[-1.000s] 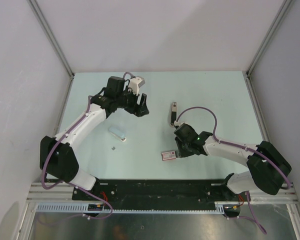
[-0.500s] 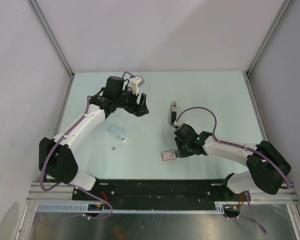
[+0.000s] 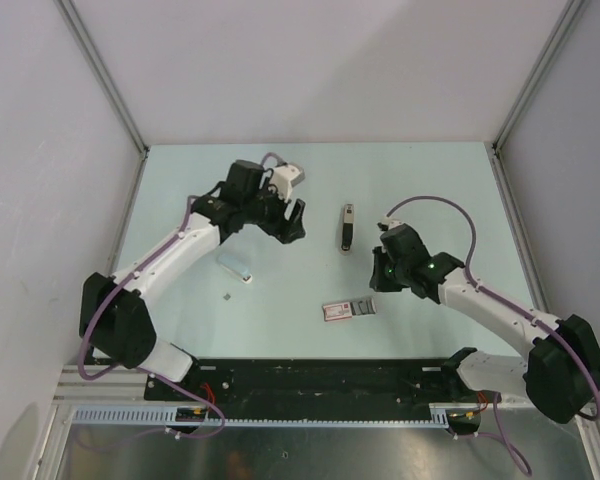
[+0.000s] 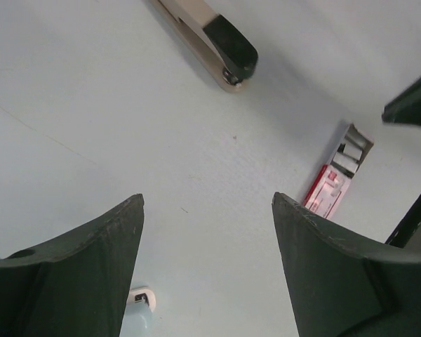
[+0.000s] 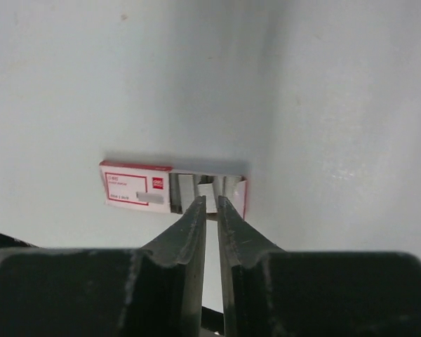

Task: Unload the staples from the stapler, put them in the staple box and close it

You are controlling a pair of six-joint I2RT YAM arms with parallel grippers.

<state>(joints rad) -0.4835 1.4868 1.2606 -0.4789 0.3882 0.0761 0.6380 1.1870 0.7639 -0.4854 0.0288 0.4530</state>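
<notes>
We judge the unloading barely begun: the stapler [image 3: 347, 228] lies flat and shut on the table [image 3: 450, 190], between the two arms and touched by neither, and we can make out no staples for certain. The left gripper [image 4: 207, 203] hangs empty near it with jaws wide apart, while the right gripper [image 5: 210, 203] has its jaws drawn to a thin slit, nothing visible between them, above the open end of the red-and-white box [image 5: 137, 188]. Next, we think, one claw must pin the stapler's base while the other works its top open.
</notes>
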